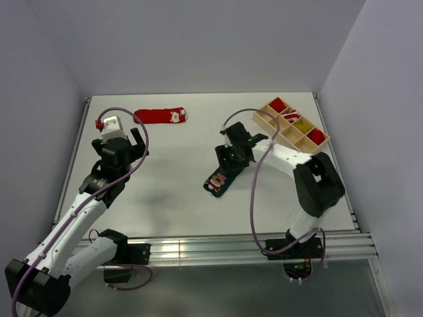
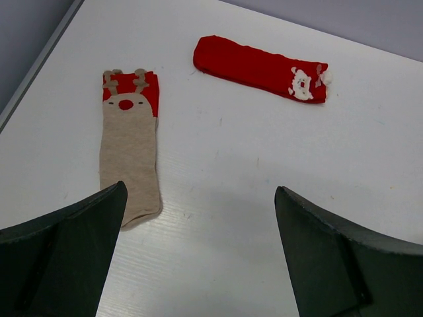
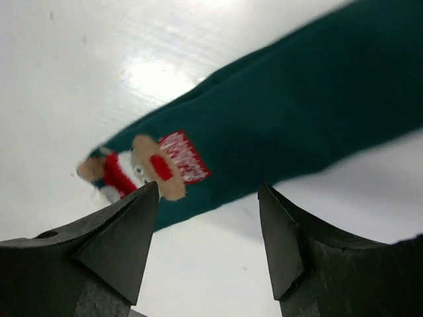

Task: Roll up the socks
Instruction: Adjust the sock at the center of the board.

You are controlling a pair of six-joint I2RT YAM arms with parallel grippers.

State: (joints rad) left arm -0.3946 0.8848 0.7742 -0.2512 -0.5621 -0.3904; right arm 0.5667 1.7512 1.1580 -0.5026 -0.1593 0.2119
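Note:
A dark green sock (image 1: 217, 180) with a bear patch lies flat mid-table; in the right wrist view it (image 3: 297, 112) runs across the frame just beyond my fingertips. My right gripper (image 1: 232, 156) (image 3: 209, 190) is open and empty, hovering over the sock's patch end. A red sock (image 1: 160, 116) (image 2: 261, 67) with a white bear lies flat at the far left. A beige reindeer sock (image 2: 129, 152) lies flat beside my left finger; the left arm hides it in the top view. My left gripper (image 1: 125, 142) (image 2: 199, 191) is open and empty above bare table.
A wooden divided tray (image 1: 267, 123) stands at the far right, with rolled red and yellow socks in its compartments. The white table (image 1: 178, 198) ends in raised rails at the left, right and near edges.

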